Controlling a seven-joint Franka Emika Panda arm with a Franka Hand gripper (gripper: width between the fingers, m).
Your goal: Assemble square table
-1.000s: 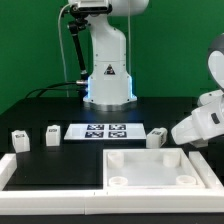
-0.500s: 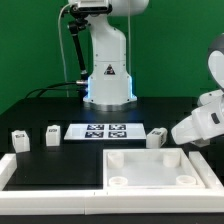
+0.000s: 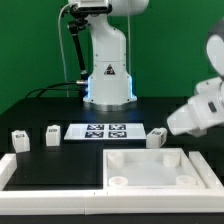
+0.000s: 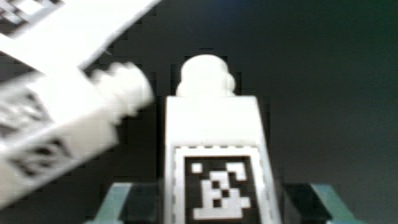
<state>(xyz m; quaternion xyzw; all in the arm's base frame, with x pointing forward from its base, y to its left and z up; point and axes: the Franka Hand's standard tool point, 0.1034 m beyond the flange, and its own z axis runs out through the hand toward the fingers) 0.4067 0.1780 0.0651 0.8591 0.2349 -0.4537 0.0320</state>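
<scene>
In the wrist view my gripper [image 4: 217, 205] is shut on a white table leg [image 4: 217, 130]. The leg's black-and-white tag faces the camera and its rounded screw end points away from the jaws. A second tagged leg [image 4: 63, 110] lies slanted close beside it, its screw end near the held leg. In the exterior view my gripper [image 3: 172, 124] hangs at the right, just above the table and beside a leg [image 3: 156, 138]. The held leg is hidden there by the hand. The white square tabletop [image 3: 150, 168] lies in front, sockets up.
Two more legs [image 3: 18, 139] [image 3: 52, 134] stand at the exterior view's left. The marker board [image 3: 104, 131] lies in the middle. A white border rail [image 3: 15, 172] lies at the front left. The robot's base [image 3: 108, 75] stands behind.
The arm held still at first, then rose and shifted toward the exterior view's left. The three legs in the exterior view and the tabletop have not moved.
</scene>
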